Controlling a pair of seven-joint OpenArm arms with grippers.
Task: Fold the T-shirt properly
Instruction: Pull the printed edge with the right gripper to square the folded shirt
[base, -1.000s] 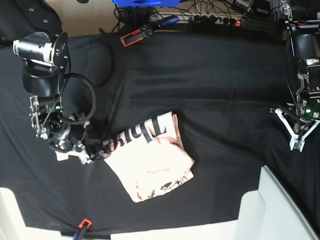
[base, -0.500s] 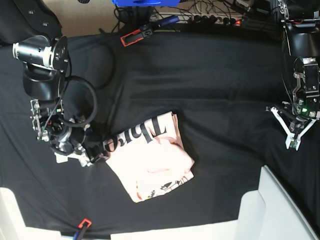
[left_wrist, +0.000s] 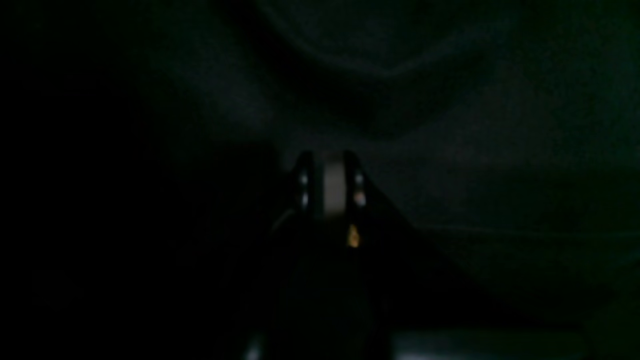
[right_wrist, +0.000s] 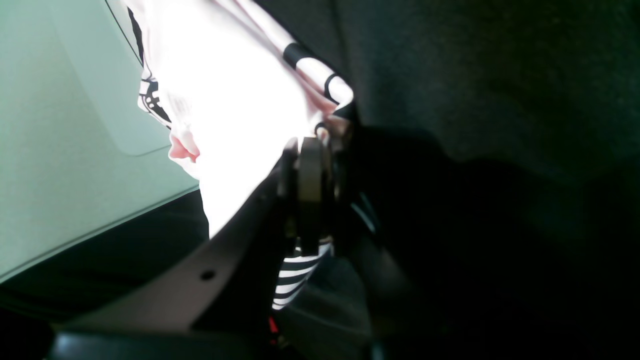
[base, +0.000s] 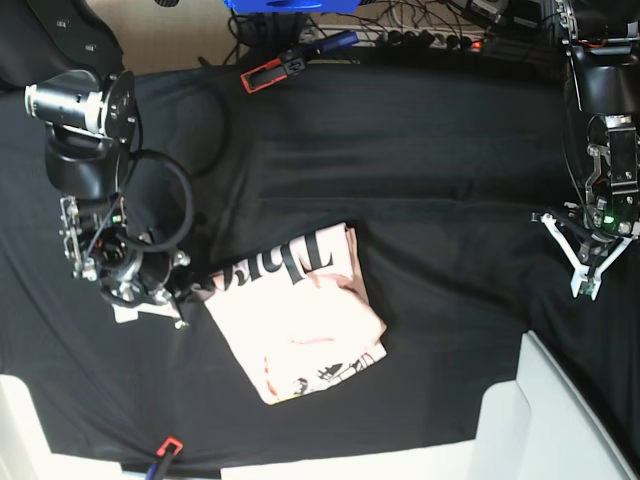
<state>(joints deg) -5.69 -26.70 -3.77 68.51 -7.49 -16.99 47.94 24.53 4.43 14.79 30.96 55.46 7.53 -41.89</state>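
The pale pink T-shirt (base: 300, 320) lies folded into a small slanted rectangle on the black table cloth (base: 430, 180), black lettering up at its far left part. My right gripper (base: 187, 290) is at the shirt's left edge. In the right wrist view its fingers (right_wrist: 311, 170) are closed, with the bright pink cloth (right_wrist: 235, 100) caught at their tips. My left gripper (base: 585, 285) hangs over bare cloth at the far right, well away from the shirt. In the dark left wrist view it (left_wrist: 327, 170) looks shut and empty.
A red-and-black clamp (base: 270, 72) lies at the back edge beside a blue object (base: 290, 5) and cables (base: 420, 35). A white surface (base: 560, 420) fills the front right corner. A small red-tipped tool (base: 165, 450) lies at the front left.
My right gripper has closed at the shirt's left edge. My left gripper has barely moved.
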